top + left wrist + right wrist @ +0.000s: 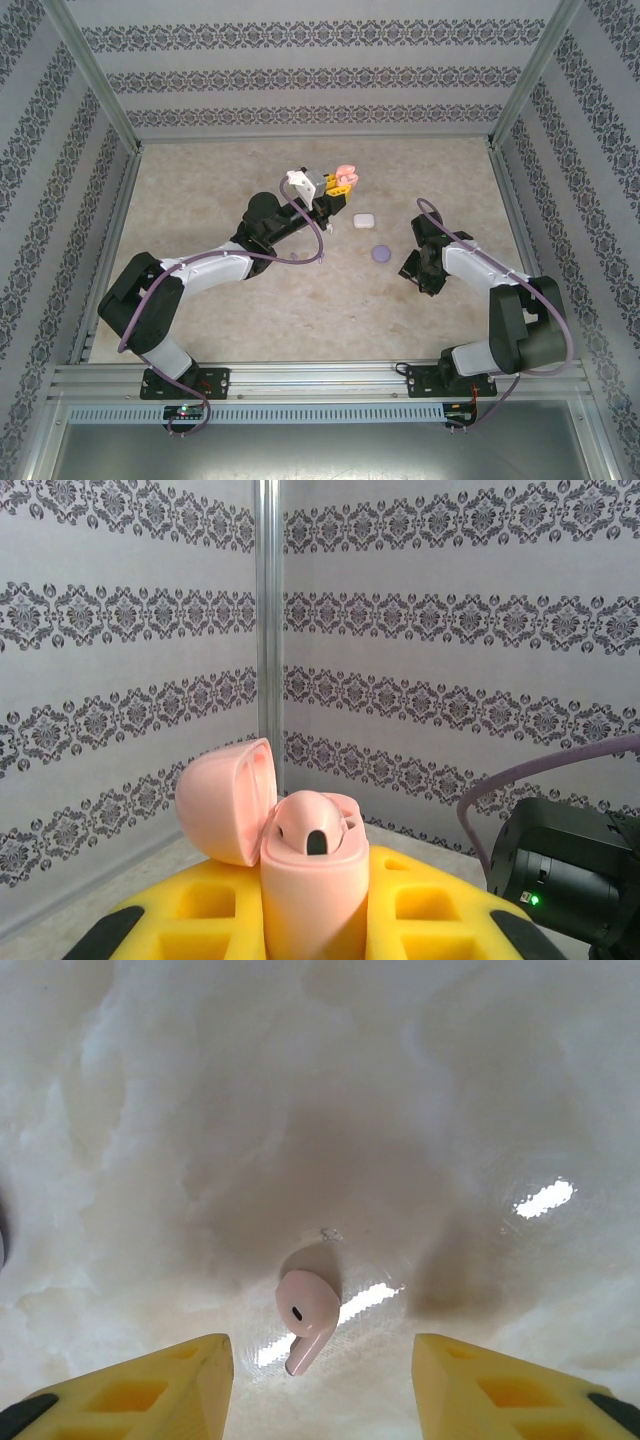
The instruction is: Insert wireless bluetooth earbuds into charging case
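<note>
Marbled table point(450, 1080) glossy, pink earbud point(308, 1310) lower centre between spread right gripper point(320, 1385) jaws. Left gripper point(315, 930) pinches open pink case point(300, 860). Risk: off-centre closing flicks tiny earbud away.

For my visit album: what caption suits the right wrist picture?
The open right end effector hangs above a pink earbud lying on the pale marbled table.

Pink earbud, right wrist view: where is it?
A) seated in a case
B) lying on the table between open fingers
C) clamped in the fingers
B: the pink earbud lies on the table, the right gripper's yellow fingers apart on either side.
</note>
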